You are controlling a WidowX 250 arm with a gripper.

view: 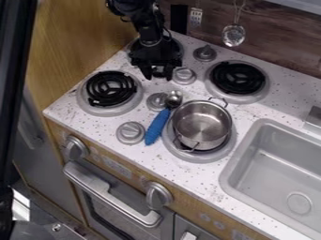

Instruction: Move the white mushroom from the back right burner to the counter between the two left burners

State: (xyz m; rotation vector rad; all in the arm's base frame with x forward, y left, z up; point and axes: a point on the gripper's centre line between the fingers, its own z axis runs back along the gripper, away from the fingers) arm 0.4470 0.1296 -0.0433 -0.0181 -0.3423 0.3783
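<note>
The black gripper (158, 77) hangs over the back left of the stove top, between the left burner and a round grey knob (184, 75). Its two fingers stand apart and it is open, with nothing seen held. Below it and a little to the right, a spoon with a blue handle (156, 127) lies slantwise, its metal bowl toward the gripper. Right beside the spoon, a shiny metal pot (201, 124) with two small handles stands upright on the front right burner; nothing shows inside it.
Black coil burners sit at the left (111, 88) and back right (237, 78). More knobs (130, 132) stand on the speckled counter (94, 129). A grey sink (285, 171) is at the right, with a faucet part (313, 117). Utensils (233, 35) hang on the back wall.
</note>
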